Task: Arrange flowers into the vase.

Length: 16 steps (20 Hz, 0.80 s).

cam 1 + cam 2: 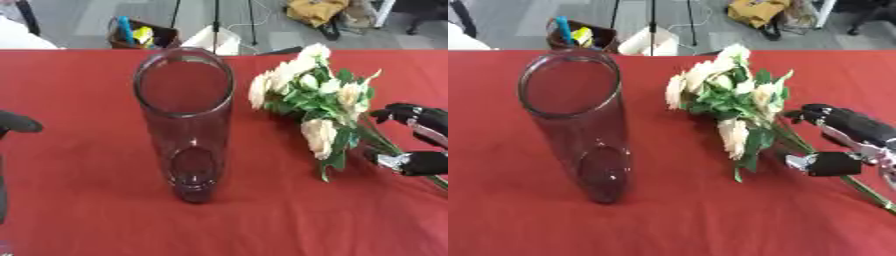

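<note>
At my right hand: fingers spread around green stems of cream rose bunch, not pinching. Next: close, lift toward tall clear glass vase, left of hand.

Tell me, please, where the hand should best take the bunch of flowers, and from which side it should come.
Probably by the green stems, from the robot's right. The bunch of flowers lies flat on the red tablecloth, blooms pointing away and stems trailing toward the right hand, which is already open around them.
</note>
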### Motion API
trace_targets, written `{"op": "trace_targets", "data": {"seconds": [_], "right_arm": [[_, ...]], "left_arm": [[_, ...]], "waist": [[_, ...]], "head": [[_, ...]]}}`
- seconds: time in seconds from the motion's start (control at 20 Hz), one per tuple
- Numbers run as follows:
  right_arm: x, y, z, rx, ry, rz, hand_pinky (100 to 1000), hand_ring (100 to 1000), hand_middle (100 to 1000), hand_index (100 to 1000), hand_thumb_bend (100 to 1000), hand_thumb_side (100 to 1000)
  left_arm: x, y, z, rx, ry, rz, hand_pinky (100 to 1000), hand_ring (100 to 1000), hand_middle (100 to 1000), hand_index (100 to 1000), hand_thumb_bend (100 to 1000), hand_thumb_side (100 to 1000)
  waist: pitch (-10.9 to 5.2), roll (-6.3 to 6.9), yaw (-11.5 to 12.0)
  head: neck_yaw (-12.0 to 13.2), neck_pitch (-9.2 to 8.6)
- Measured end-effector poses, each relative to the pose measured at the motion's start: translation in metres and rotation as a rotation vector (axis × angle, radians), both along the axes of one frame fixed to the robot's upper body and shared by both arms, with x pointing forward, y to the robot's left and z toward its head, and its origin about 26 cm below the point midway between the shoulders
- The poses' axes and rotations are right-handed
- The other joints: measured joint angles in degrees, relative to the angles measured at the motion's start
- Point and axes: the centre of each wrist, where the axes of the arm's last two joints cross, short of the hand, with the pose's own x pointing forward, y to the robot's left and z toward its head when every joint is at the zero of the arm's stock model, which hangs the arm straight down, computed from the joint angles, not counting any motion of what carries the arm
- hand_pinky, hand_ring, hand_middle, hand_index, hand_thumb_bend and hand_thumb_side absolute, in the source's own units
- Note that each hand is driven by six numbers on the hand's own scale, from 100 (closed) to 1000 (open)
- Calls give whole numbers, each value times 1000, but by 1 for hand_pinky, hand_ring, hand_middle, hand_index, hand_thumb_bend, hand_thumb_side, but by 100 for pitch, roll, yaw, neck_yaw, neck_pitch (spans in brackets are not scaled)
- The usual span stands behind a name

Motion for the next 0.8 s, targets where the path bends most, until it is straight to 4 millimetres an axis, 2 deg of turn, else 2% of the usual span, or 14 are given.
{"op": "trace_targets", "data": {"seconds": [0.45, 0.8], "right_arm": [[5, -9, -9, 16, -42, -92, 884, 1000, 791, 960, 334, 835], [4, -5, -12, -1, 2, -67, 887, 1000, 785, 961, 343, 805]], "left_arm": [[0, 0, 0, 6, -3, 0, 520, 501, 717, 778, 100, 991], [0, 0, 0, 11, -2, 2, 519, 501, 711, 776, 100, 990]], "waist": [[35, 6, -34], [39, 24, -28]], "head": [[-85, -36], [-92, -37]]}}
